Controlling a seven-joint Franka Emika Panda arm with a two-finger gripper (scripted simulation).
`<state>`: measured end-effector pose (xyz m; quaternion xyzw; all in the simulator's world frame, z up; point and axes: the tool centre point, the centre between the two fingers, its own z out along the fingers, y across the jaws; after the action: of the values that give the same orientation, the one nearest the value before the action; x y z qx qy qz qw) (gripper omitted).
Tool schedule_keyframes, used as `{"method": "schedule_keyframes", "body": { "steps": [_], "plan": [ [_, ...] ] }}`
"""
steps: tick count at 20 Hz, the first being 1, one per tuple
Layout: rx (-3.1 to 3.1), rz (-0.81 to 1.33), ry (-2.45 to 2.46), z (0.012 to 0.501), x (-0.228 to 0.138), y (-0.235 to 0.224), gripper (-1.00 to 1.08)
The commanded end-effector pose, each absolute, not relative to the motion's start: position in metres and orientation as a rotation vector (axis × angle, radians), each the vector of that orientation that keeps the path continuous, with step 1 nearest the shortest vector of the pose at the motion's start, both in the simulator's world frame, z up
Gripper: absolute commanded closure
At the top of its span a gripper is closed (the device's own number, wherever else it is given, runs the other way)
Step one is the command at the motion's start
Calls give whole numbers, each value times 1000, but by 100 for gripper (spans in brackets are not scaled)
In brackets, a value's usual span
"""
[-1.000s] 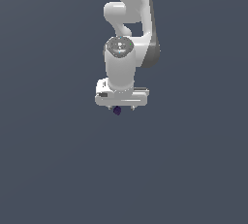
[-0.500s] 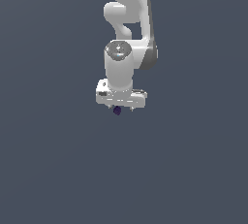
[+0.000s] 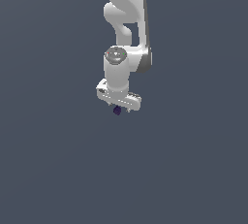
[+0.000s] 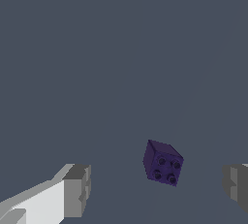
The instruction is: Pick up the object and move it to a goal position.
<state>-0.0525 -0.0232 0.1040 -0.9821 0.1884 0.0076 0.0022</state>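
Observation:
The object is a tiny dark purple cube (image 3: 116,110) with round dimples on one face (image 4: 162,164). In the exterior view it shows just under the white hand of my gripper (image 3: 118,107). In the wrist view the cube lies on the grey surface between my two grey fingertips (image 4: 77,189), closer to the other fingertip (image 4: 237,186), with a clear gap on each side. My gripper (image 4: 156,190) is open, with the jaws wide apart and touching nothing.
A flat, uniform grey surface (image 3: 193,169) fills both views. The white arm (image 3: 127,5) comes down from the top of the exterior view. No other objects or goal marker show.
The arm has lowered slightly, bringing the gripper down over the purple cube. The cube has not moved.

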Motion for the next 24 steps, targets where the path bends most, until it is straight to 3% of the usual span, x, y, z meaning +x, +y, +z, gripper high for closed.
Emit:
{"method": "schedule_keyframes", "body": {
  "steps": [1, 11, 24],
  "plan": [
    [-3058, 18, 701, 95, -62, -26, -92],
    [-2991, 2, 959, 74, -85, -35, -92],
    [-2983, 1, 986, 58, -88, -36, -92]
  ]
}}
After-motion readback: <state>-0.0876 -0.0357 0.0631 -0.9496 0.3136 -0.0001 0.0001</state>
